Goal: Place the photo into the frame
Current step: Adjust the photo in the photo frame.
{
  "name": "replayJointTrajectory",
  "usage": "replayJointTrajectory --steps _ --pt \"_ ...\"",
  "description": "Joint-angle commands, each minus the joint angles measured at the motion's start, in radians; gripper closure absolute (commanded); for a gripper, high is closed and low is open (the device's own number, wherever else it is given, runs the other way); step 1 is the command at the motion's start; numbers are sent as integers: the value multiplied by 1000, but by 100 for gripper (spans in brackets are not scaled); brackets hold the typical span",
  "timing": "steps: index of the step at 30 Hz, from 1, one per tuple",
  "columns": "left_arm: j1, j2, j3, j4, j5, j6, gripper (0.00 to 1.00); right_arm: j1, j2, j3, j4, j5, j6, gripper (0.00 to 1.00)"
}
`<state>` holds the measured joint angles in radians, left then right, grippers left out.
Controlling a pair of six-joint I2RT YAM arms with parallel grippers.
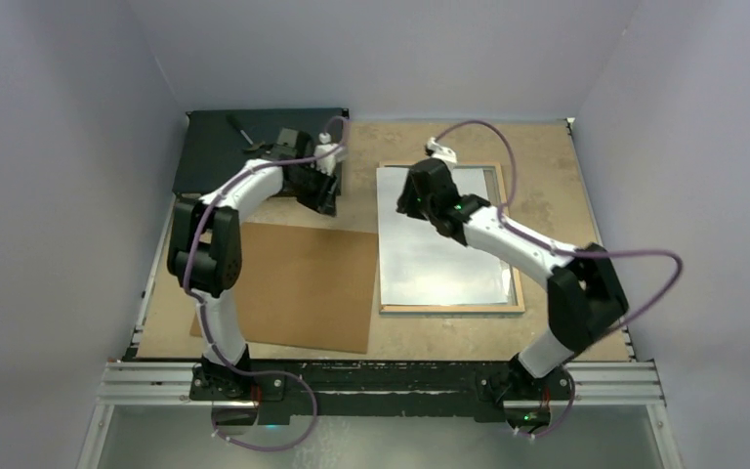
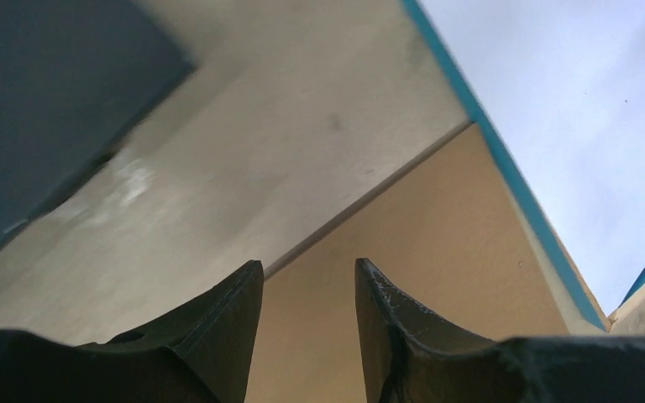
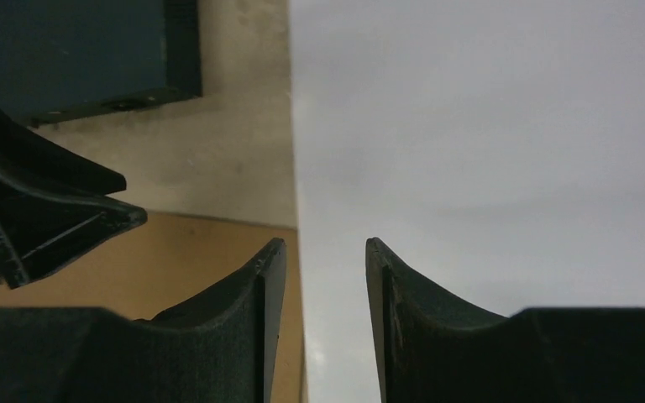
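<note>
The photo [image 1: 439, 244] lies white back up on the frame [image 1: 454, 310], which shows its bare wood back. The photo sits skewed, with its left edge over the frame's left rail. My right gripper [image 1: 408, 202] is open and empty, low over the photo's left edge. In the right wrist view [image 3: 326, 248] the jaws straddle that edge of the photo [image 3: 487, 126]. My left gripper [image 1: 327, 198] is open and empty, left of the photo. In the left wrist view [image 2: 309, 269] it faces the frame's blue side [image 2: 504, 159] and the white photo [image 2: 571, 101].
A brown fibreboard backing panel [image 1: 293, 283] lies on the table left of the frame and shows in both wrist views [image 2: 437, 243] [image 3: 210, 252]. A flat black box [image 1: 225, 147] sits at the back left. White walls close in the table on three sides.
</note>
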<state>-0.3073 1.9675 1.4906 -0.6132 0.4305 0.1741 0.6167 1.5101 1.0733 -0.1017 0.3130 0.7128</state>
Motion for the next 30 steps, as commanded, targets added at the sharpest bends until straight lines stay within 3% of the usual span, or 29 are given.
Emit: replayJointTrajectory --steps 1,6,14,30 --pt "156 -162 9 -60 62 6 56 61 228 297 10 -29 -216 59" --pt "298 -261 -82 -85 105 34 56 101 491 603 -138 44 -268 67" --pt "431 -303 -156 -132 126 118 56 102 656 737 -131 -8 -295 71" --pt "487 -326 -210 -121 140 146 56 52 688 659 -98 8 -282 77"
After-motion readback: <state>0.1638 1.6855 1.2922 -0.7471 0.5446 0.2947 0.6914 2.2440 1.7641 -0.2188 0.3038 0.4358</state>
